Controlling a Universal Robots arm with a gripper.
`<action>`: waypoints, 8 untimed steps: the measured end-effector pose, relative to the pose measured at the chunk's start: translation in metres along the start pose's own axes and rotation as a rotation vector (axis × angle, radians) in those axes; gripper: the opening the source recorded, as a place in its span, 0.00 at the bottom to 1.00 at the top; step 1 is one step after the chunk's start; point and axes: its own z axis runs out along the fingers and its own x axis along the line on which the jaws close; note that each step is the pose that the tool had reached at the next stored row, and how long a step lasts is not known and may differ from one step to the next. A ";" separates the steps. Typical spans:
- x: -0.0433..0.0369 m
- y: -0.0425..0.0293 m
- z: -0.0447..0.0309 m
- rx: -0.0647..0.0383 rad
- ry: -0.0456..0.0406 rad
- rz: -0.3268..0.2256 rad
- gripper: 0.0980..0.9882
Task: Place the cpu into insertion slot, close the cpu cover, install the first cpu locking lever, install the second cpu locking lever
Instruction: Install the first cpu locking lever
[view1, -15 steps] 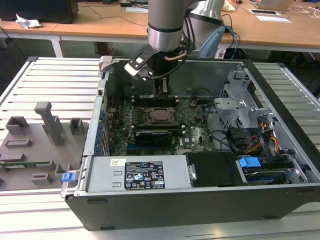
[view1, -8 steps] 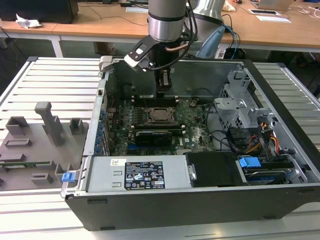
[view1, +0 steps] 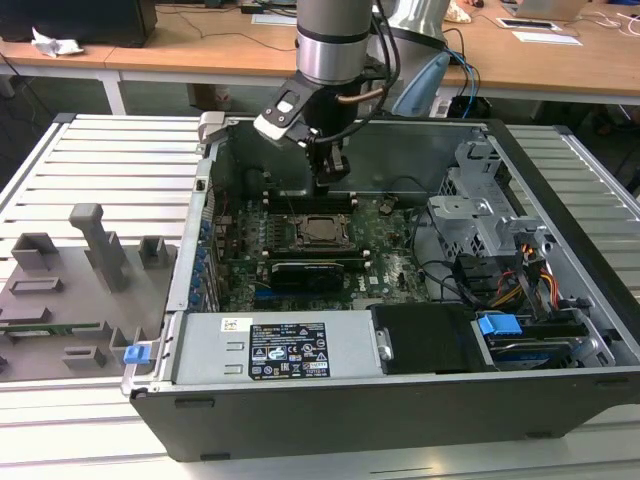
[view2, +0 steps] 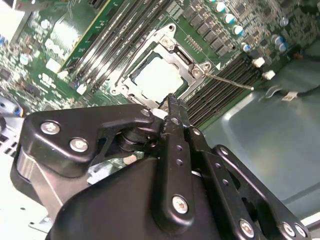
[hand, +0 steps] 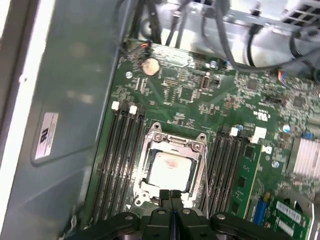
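gripper (view1: 331, 180) fingers (hand: 164, 200) pressed together, empty, hovering over the socket. cpu (view1: 320, 231) sits in insertion slot (view1: 298, 230), frame centre, directly below the tips. cpu cover (hand: 150, 150) looks down; locking lever (view2: 230, 81) sticks out.

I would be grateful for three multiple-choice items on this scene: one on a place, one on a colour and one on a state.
1. Where does the cpu lie?
A. in the insertion slot
B. on the table beside the case
C. on the case's rim

2. What colour is the circuit board?
A. red
B. green
C. white

3. How does the gripper stand?
A. shut, with nothing in it
B. wide open
C. shut on the cpu

Answers:
1 A: in both wrist views the pale chip sits inside the socket's metal rim.
2 B: the board around the socket is green.
3 A: its fingers meet with no gap, and the chip lies apart from them in the slot.
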 end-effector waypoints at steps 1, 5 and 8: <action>0.0000 0.0000 0.0000 0.000 0.0002 -0.015 0.01; 0.0000 0.0000 0.0000 0.001 0.0013 -0.085 0.01; 0.0000 0.0000 0.0000 0.002 0.0019 -0.112 0.01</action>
